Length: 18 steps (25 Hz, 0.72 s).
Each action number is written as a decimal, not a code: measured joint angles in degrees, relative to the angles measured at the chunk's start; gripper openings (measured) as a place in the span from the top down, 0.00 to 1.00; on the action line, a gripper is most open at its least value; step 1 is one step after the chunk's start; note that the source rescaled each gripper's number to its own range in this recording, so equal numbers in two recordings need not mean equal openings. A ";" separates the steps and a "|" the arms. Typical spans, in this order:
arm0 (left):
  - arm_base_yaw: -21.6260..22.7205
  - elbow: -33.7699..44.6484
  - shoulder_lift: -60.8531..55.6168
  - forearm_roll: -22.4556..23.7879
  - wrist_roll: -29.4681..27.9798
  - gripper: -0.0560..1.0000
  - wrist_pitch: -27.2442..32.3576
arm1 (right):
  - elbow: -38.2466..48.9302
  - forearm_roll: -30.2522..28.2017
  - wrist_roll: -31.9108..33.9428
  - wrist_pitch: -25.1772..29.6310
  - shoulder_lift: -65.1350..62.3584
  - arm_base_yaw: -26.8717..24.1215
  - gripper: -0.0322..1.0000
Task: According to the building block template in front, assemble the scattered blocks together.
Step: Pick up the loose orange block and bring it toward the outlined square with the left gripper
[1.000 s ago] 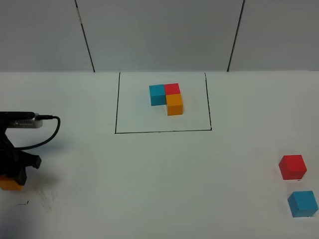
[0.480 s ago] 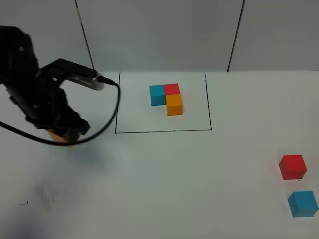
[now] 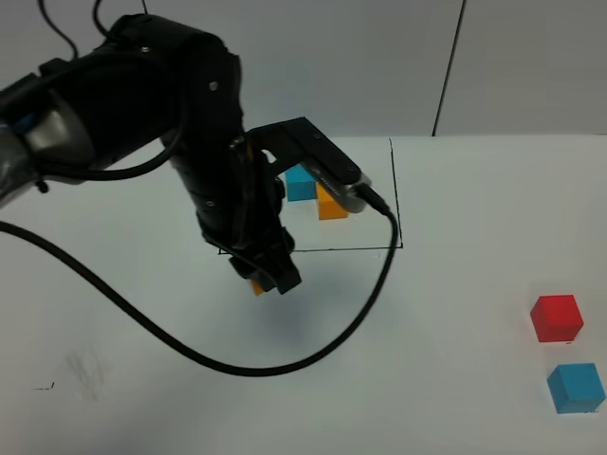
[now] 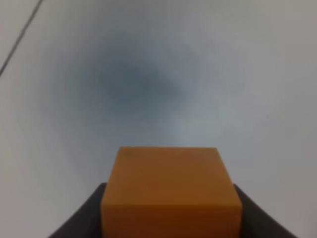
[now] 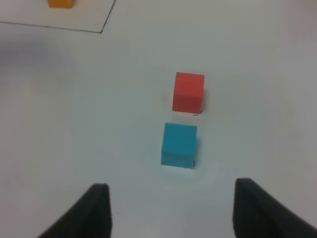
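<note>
My left gripper is shut on the loose orange cube and holds it above the table, just in front of the black frame's near line. A corner of that cube shows under the fingers in the high view. The template, a joined blue, red and orange trio, sits inside the black drawn rectangle, partly hidden by the left arm. The loose red cube and light blue cube lie at the right edge. They also show in the right wrist view, red and blue. My right gripper is open and apart from them.
The left arm's black cable loops over the table in front of the frame. A faint smudge marks the table at the near left. A white panelled wall stands behind the table.
My left arm has swung from the near left edge up and rightward, carrying the orange cube to just in front of the frame. The red and blue cubes have not moved.
</note>
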 joint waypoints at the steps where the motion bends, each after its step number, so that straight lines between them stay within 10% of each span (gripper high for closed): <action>1: -0.94 -2.31 1.73 0.05 0.00 0.95 0.00 | 0.00 0.00 0.00 0.00 0.00 0.00 0.80; 18: -11.83 -9.42 14.37 0.36 16.54 0.95 0.04 | 0.00 0.00 0.00 0.00 0.00 0.00 0.80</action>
